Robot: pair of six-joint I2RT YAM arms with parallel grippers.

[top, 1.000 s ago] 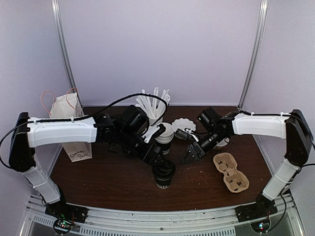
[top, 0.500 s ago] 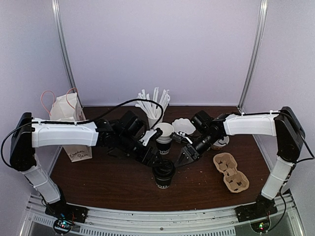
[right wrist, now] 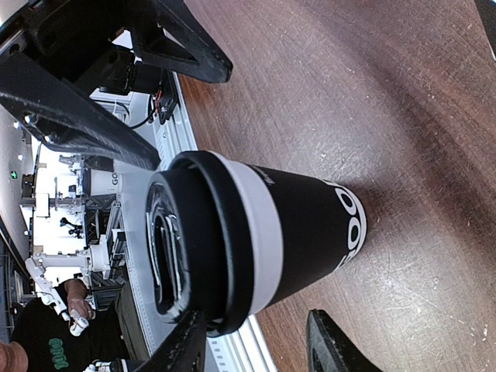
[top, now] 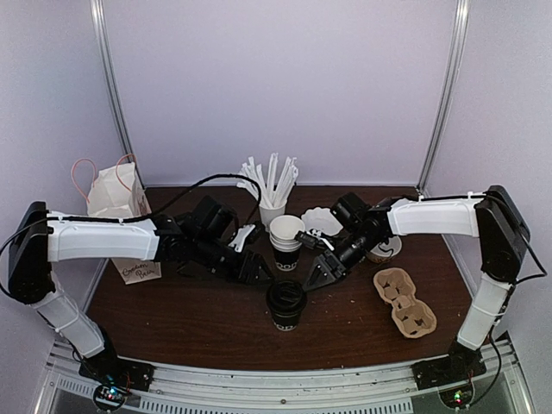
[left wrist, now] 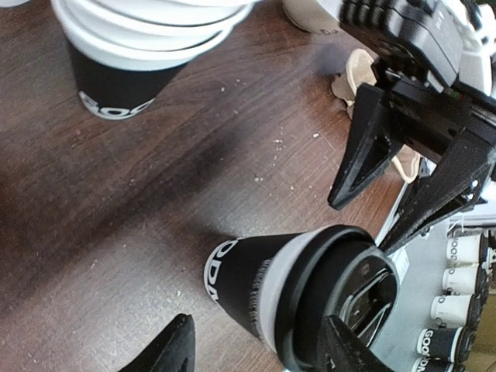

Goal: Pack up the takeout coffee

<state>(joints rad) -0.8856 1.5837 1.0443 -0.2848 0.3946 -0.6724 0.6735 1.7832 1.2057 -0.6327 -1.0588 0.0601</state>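
Takeout coffee [top: 285,304] upright on the surface [top: 190,319], mid-width, toward the near edge. Black lid [right wrist: 194,240] is on, white lettering on the side. Left tool [top: 256,270] sits just beside the cup, on its left and farther from the near edge. Its fingers [left wrist: 177,346] are spread apart, gripping nothing. Right tool [top: 317,274] sits just beside the cup on the opposite side, its 2 fingers [right wrist: 327,341] also apart, holding nothing. Contact with the cup: cannot tell. Stack of white cups [top: 286,231] stands behind the coffee. Pulp cup carrier [top: 404,304] lies toward the right edge. White paper bag [top: 116,203] stands at the far-left corner, cup of straws [top: 272,194] at the far edge.
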